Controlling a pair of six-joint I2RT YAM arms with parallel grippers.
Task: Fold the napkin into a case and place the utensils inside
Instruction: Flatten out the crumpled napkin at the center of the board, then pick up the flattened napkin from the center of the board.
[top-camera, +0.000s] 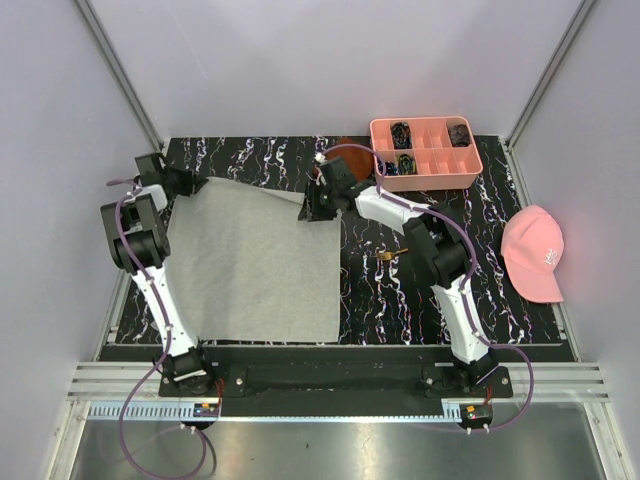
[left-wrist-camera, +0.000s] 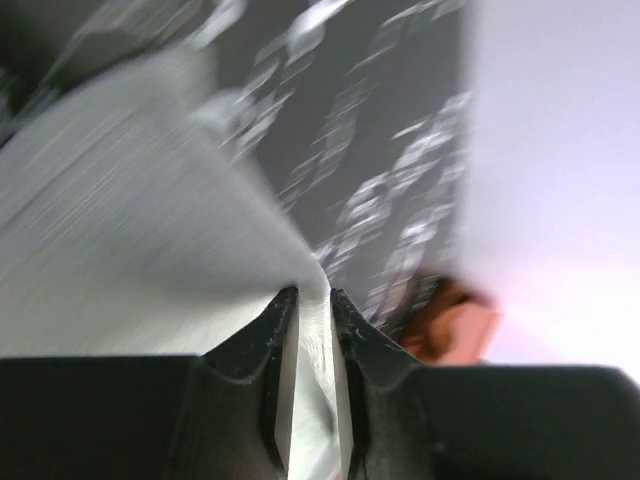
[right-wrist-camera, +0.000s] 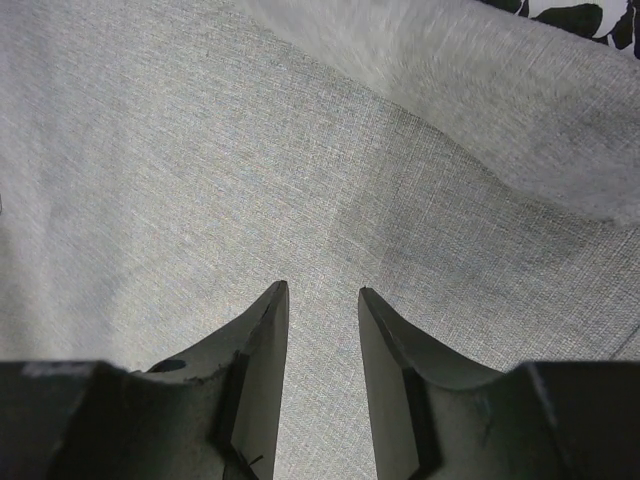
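1. The napkin (top-camera: 255, 265), a large plain light grey fabric cloth, lies spread open on the left half of the black marble-patterned mat (top-camera: 400, 300). Its near edge runs along the mat's near edge.
2. The left gripper (left-wrist-camera: 312, 295) is at the napkin's far-left corner. In the blurred left wrist view its jaws are drawn close, with a strip of the grey fabric pinched between them.
3. The right gripper (right-wrist-camera: 322, 290) is at the napkin's far-right corner. Its jaws stand apart over the cloth, and the fabric seen in the gap looks flat and not pinched. A raised fold of the napkin shows beyond the fingers, to the right.
4. A slim dark utensil with a gold-coloured end (top-camera: 388, 256) lies on the mat right of the napkin, mostly hidden by the right arm.
5. A pink plastic compartment tray (top-camera: 425, 180) sits at the mat's far-right corner, with a small rust-brown dish (top-camera: 350, 145) just left of it.
6. A pink cap (top-camera: 535, 255) rests at the mat's right edge.
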